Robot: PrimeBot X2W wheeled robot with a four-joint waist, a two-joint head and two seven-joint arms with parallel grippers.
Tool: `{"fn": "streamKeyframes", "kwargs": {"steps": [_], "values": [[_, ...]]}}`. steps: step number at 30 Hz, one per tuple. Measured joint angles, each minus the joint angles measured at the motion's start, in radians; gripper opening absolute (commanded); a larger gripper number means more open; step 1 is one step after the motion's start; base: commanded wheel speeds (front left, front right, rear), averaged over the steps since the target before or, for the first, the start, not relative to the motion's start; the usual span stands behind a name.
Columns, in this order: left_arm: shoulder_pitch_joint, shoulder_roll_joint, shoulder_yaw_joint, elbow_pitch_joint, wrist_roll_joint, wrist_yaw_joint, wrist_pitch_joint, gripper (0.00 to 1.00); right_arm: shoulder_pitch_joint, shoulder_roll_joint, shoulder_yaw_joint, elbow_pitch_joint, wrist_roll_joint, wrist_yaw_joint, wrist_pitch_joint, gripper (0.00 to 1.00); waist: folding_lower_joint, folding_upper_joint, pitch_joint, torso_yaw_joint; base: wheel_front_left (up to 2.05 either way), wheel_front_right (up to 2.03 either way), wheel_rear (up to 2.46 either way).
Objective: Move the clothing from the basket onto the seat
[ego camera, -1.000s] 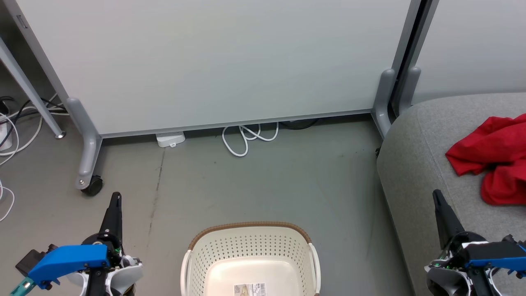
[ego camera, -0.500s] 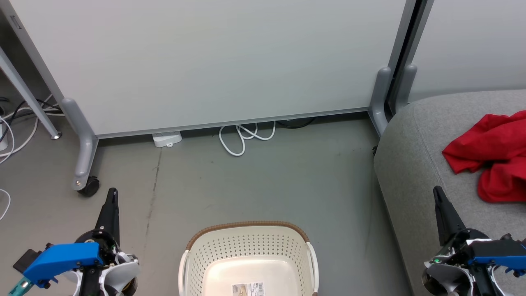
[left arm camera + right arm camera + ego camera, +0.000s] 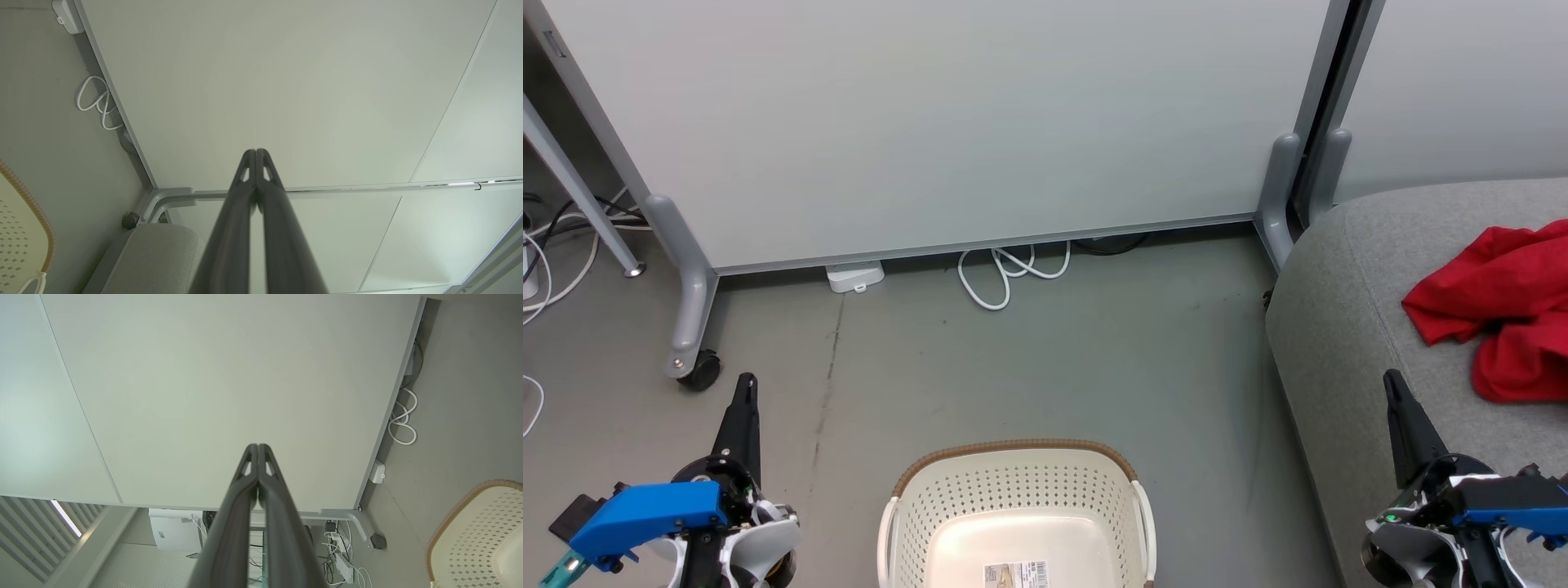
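Note:
The cream basket (image 3: 1015,482) with a brown rim stands on the floor at the bottom centre, its inside bare except for a label. Red clothing (image 3: 1503,306) lies crumpled on the grey seat (image 3: 1347,327) at the right edge. My left gripper (image 3: 745,385) is shut and empty over the floor, left of the basket. My right gripper (image 3: 1393,382) is shut and empty over the seat's front part, left of the clothing. In the left wrist view the left gripper (image 3: 256,153) points at a white panel, with the basket (image 3: 24,228) at lower left. The right wrist view has the right gripper (image 3: 258,448) shut, basket (image 3: 474,539) at lower right.
A white partition panel (image 3: 931,122) on grey wheeled legs (image 3: 690,302) stands behind the basket. White cable loops (image 3: 1009,273) and a white adapter (image 3: 854,276) lie at its foot. More cables (image 3: 539,261) trail at far left. Grey floor (image 3: 1054,367) lies between panel and basket.
The head view shifted slightly between one second and half a second ago, so everything sits a little further left; since then nothing has moved. Both grippers stay shut.

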Motion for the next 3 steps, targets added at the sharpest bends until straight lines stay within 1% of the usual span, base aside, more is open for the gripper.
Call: {"fn": "streamKeyframes", "kwargs": {"steps": [3], "values": [[0.0, 0.0, 0.0, 0.0, 0.0, 0.0, 0.0, 0.0, 0.0, 0.0, 0.0, 0.0, 0.0, 0.0, 0.0, 0.0, 0.0, 0.0, 0.0, 0.0, 0.0, 0.0, 0.0]]}}
